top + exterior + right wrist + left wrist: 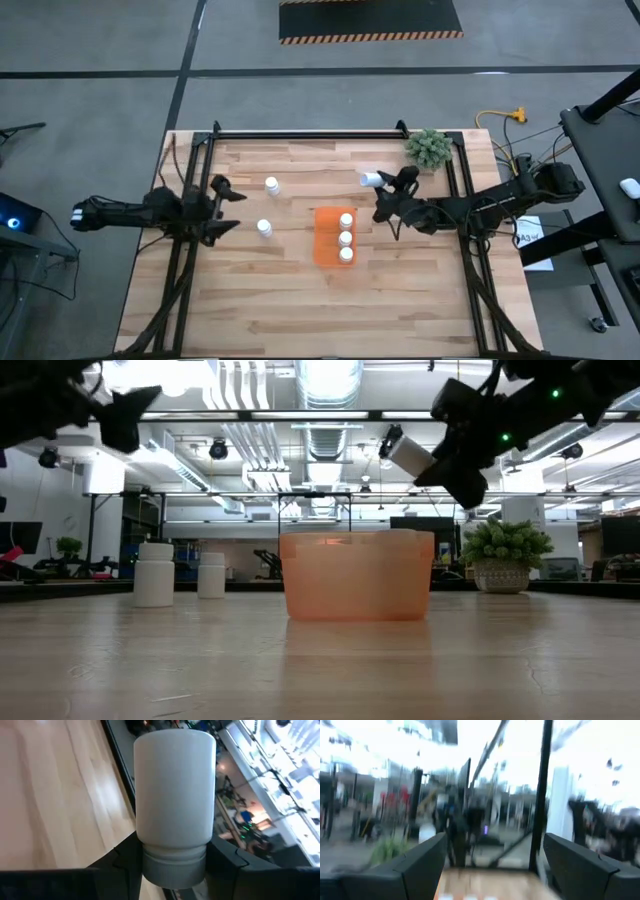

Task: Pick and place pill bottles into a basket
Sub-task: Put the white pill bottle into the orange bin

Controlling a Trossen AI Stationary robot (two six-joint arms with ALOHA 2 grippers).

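My right gripper (385, 192) is in the air just beyond the far right corner of the orange basket (328, 240) and is shut on a white pill bottle (371, 179). The basket holds three bottles in its right row (346, 238). Two more bottles (271, 184) (264, 228) stand upright on the table left of the basket; the low view shows them too (154, 574) (211, 574). My left gripper (235, 208) is open and empty above the table's left part, left of those two bottles. My right gripper pinches the bottle at its cap end (174, 865) between its two fingers (226, 861), one on each side. The white body (175, 785) sticks out forward past the fingertips. In the low view the bottle (408, 455) is tilted and lifted clear, well above the basket (357, 575).
A small green potted plant (428, 148) stands at the table's far right, close behind my right gripper. Black frame rails (300, 133) run along the far edge and both sides. Bare wood lies near the table's front edge (320, 310).
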